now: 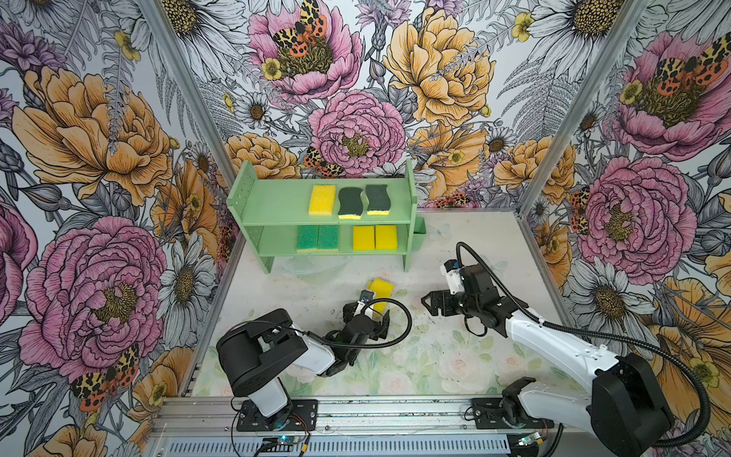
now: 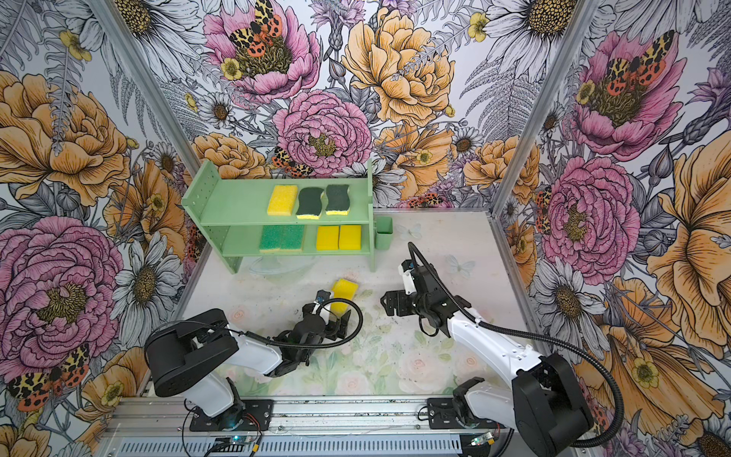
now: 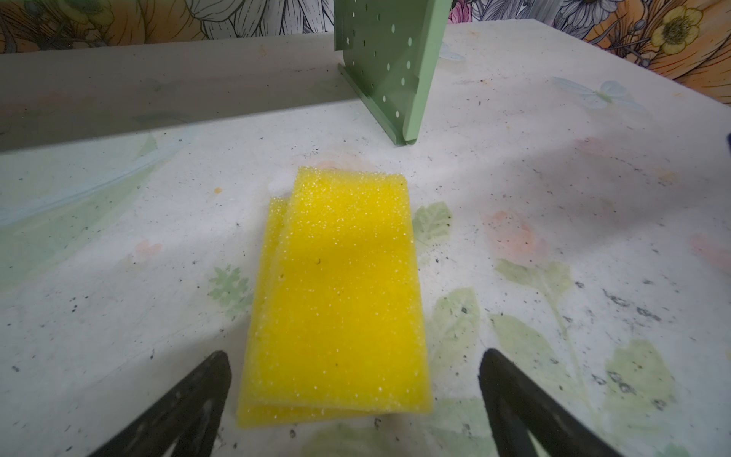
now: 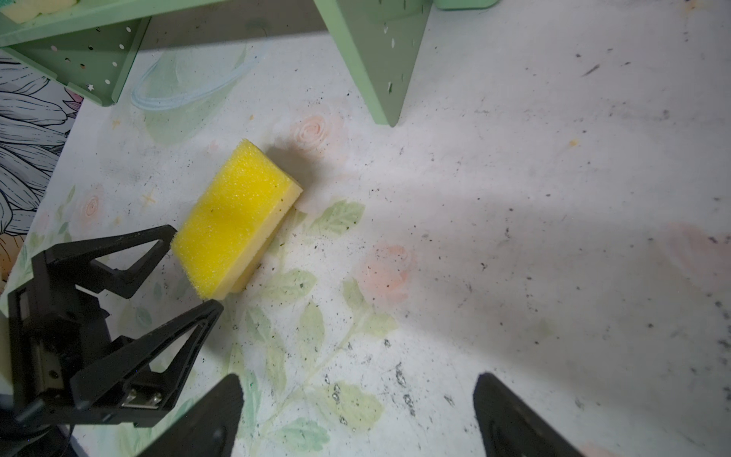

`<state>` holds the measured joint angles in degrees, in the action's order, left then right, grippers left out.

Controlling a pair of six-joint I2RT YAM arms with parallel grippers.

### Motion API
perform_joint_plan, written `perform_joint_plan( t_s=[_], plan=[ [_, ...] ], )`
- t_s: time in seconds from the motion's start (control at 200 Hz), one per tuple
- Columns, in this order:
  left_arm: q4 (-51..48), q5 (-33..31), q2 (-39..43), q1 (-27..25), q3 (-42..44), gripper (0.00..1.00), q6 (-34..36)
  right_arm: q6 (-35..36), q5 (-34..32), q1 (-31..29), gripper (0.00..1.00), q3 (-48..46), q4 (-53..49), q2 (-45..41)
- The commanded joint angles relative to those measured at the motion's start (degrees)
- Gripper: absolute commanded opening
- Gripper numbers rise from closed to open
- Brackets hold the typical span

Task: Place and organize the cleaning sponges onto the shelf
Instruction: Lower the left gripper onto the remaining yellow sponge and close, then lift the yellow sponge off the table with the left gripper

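Seven sponges (image 1: 321, 200) sit on the shelf (image 1: 277, 205); two stacked yellow sponges (image 1: 380, 288) wait on the bench (image 1: 455, 356) between spread left fingers (image 3: 190, 403), while the right fingers (image 4: 510, 419) gape empty.

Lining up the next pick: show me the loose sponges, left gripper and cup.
Loose sponges (image 3: 336, 285): left wrist view, upper one's top face.
Left gripper (image 4: 194, 269): right wrist view, midway between fingertips.
Cup (image 2: 383, 237): a top view, outer wall.

We record three walls (image 1: 356, 79) papered with large pink, orange and white flowers and spotted moths, joined by bare metal posts (image 1: 184, 75). The bench (image 1: 455, 356) carries a faded rose print speckled with dark grit. A metal rail (image 1: 395, 411) lines its front edge.
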<state>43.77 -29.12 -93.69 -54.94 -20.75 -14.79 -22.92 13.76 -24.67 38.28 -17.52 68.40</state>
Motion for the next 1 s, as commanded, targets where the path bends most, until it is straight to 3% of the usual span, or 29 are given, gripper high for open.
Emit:
perform_joint_plan(
  t_s=[0.0, 0.671, 0.861, 0.996],
  plan=[
    [3.1, 1.1, -0.9, 0.8, 0.4, 0.99, 1.0, 0.4, -0.4, 0.2, 0.93, -0.4, 0.2, 0.6],
    [4.4, 0.6, -5.1, 1.7, -1.3, 0.89, 1.2, 0.5, -0.2, 0.4, 0.93, 0.0, 0.2, 1.0],
    [4.2, 0.9, -5.3, 1.9, -1.6, 0.74, 1.2, 0.6, -0.1, 0.5, 0.93, 0.1, 0.2, 1.4],
    [3.9, 0.9, -5.3, 2.0, -1.7, 0.72, 1.4, 0.6, -0.1, 0.6, 0.93, 0.1, 0.2, 1.5]
  ],
)
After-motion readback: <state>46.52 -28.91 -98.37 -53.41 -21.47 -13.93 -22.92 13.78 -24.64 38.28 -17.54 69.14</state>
